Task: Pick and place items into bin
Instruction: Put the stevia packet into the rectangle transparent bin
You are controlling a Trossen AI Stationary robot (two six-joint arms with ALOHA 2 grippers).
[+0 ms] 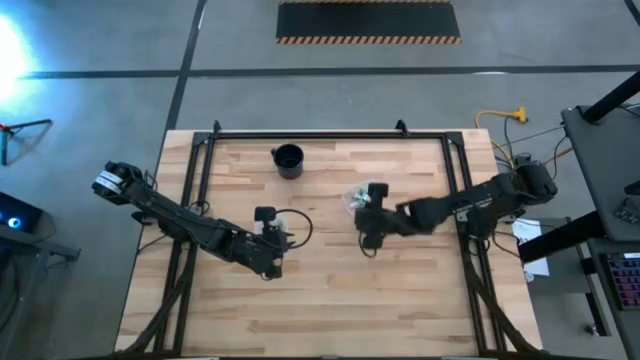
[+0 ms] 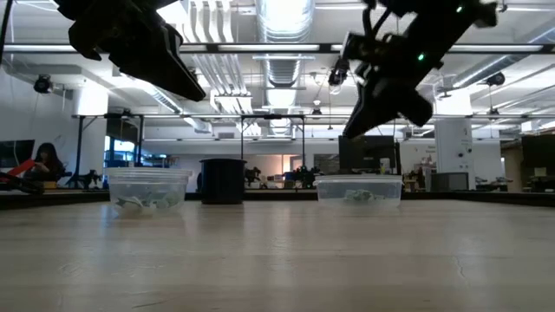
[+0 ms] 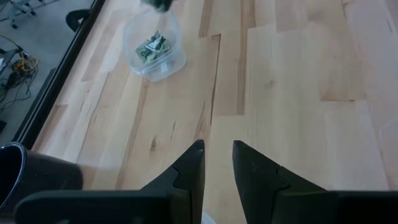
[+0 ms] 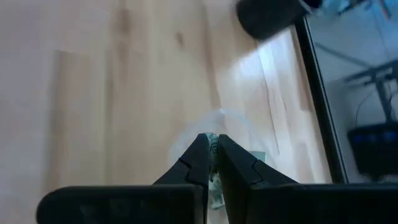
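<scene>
Two clear cups hold the tiny pale green-and-silvery pieces. The left cup point(image 1: 291, 228) point(image 2: 149, 191) and the right cup point(image 1: 355, 197) point(image 2: 358, 189) both stand on their bases on the table. The right cup also shows in the left wrist view point(image 3: 154, 48). My right gripper point(image 1: 364, 212) point(image 4: 212, 144) point(image 2: 360, 126) hangs well above the right cup, its fingers nearly together on a small pale piece. My left gripper point(image 1: 280, 240) point(image 3: 217, 155) is raised beside the left cup, narrowly open and holding nothing. My right gripper pinches a tiny pale green piece point(image 4: 213, 138) between its two fingertips, which point down from above. The piece is lifted clear, over the right clear cup point(image 4: 217, 186). Which part of the piece is held is too small to tell.
A black cup point(image 1: 288, 160) point(image 2: 223, 180) point(image 4: 267, 15) point(image 3: 25, 177) stands near the table's far edge, between the two arms. A dark metal frame point(image 1: 320, 135) runs along the table's far and side edges. Bare wood lies toward the near edge.
</scene>
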